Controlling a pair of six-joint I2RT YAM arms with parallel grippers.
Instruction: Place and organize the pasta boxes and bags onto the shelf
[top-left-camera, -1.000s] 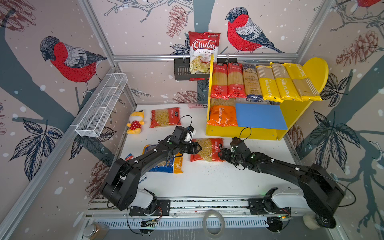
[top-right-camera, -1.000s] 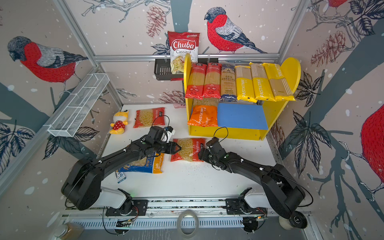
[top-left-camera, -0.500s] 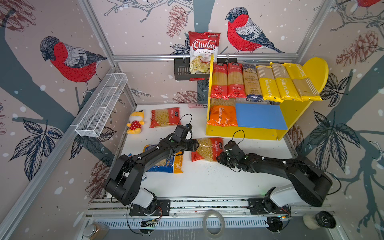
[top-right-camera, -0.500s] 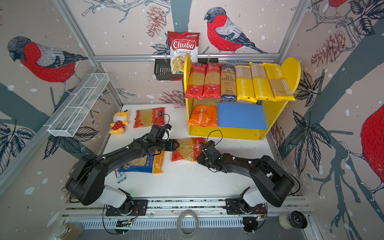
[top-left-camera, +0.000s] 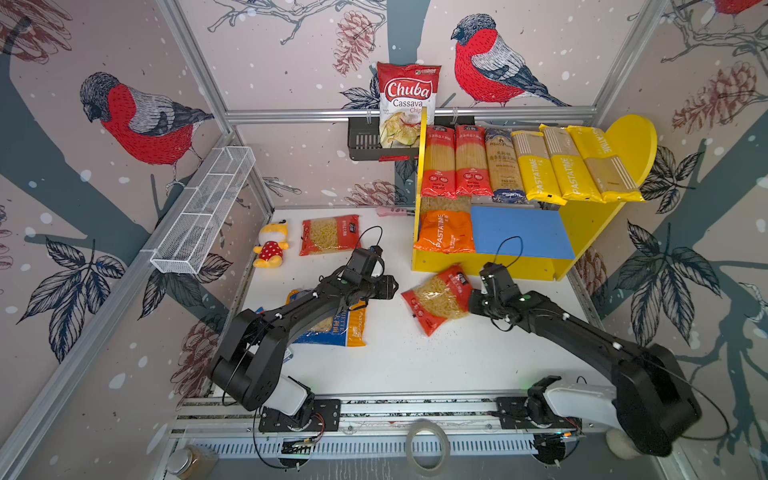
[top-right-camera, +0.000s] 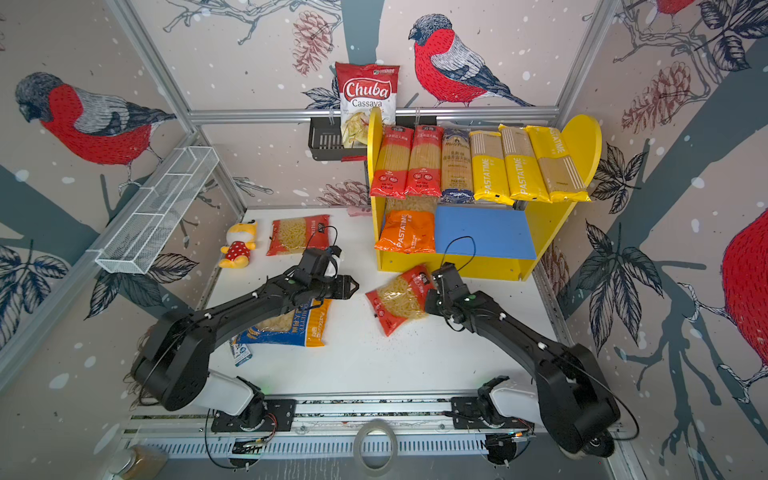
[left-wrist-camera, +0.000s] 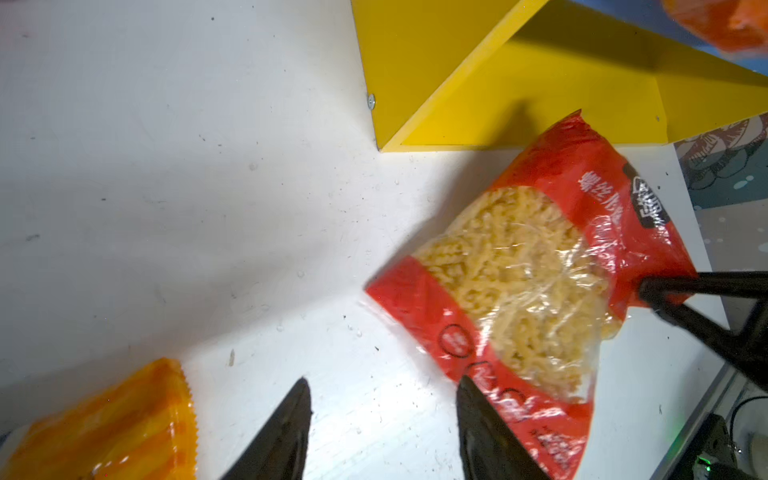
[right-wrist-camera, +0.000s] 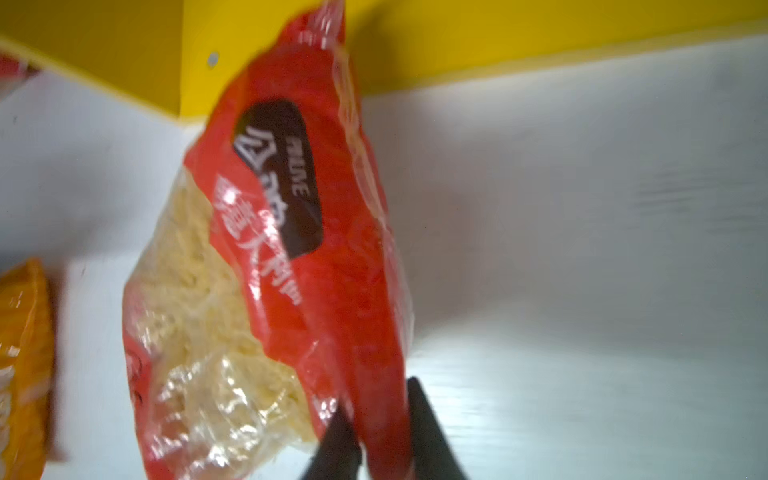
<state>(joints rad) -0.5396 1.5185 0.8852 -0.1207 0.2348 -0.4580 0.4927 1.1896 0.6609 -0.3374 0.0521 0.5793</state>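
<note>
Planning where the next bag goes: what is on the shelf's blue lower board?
One orange PASTATIME bag at its left end in both top views; the remaining visible blue board is bare. Its back is hidden under the overhanging spaghetti packs.

chips bag (top-left-camera: 407, 99) stands in black wall rack (top-left-camera: 362, 141), plush toy (top-left-camera: 272, 246) lies near wire basket (top-left-camera: 203, 208).

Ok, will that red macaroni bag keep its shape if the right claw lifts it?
Probably floppy: the red macaroni bag is loose, crinkled film. Pasta likely slumps toward the low end, since the right claw pinches only one edge. Glossy film might slip.
</note>
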